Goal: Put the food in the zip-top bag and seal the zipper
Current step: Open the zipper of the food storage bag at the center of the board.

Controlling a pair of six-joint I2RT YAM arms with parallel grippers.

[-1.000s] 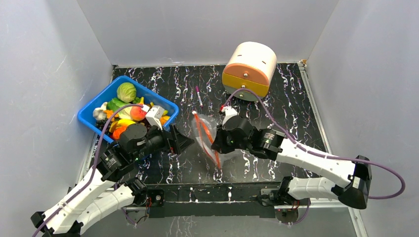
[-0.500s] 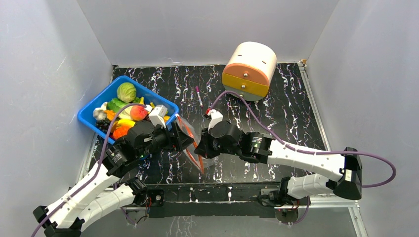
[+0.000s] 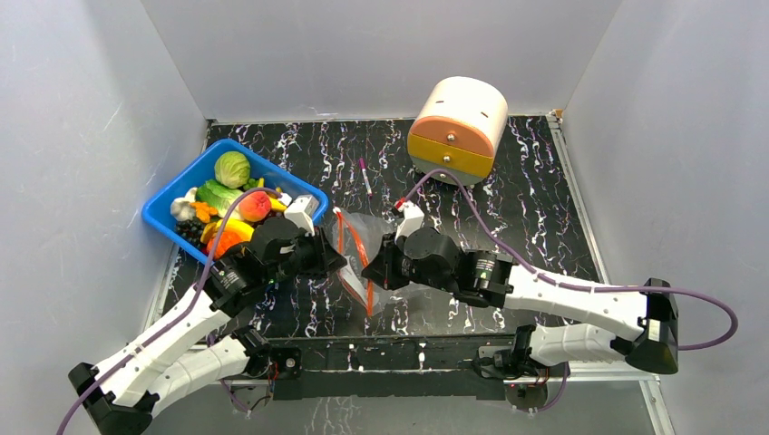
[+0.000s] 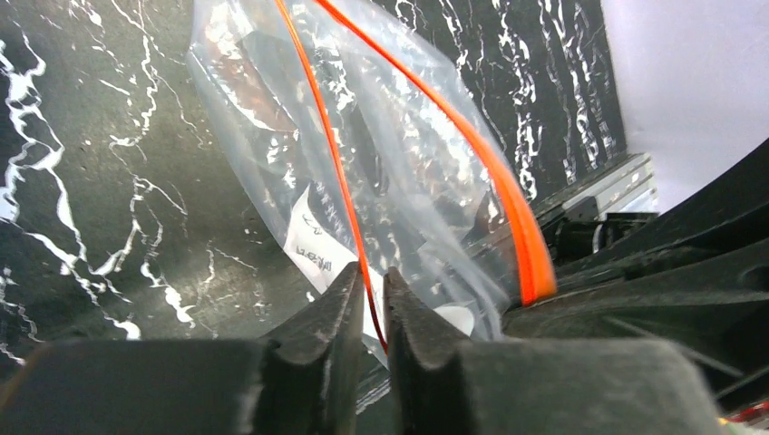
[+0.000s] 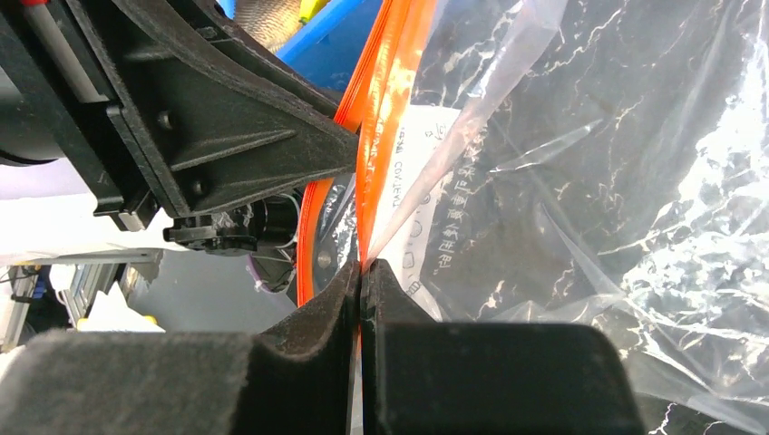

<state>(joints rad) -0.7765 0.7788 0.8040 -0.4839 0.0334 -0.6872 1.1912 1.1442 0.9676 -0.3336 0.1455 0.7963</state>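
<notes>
Currently, zip-top bag [image 3: 367,231]: lifted at mid-desk between the two hands, mouth facing up, lower part sagging toward the desk [image 3: 526,208].
Zipper [image 3: 358,249]: unsealed, its two orange strips spread apart.
Left hand [image 3: 337,263]: fingers nearly together, pinching the near lip with one strip running down between them.
Right hand [image 3: 376,272]: clamped tight on the opposite lip, film and strip caught between the fingers.
Food [image 3: 238,207]: all piled in the blue bin [image 3: 181,178] at the far left, cabbage [image 3: 232,169] on top.
In the way: the left wrist sits between bin and bag, covering the bin's near corner.
Other things: cream-and-orange drawer box [image 3: 458,127] at the back, well apart from the bag; pink pen [image 3: 365,177] lying just beyond the bag.
</notes>
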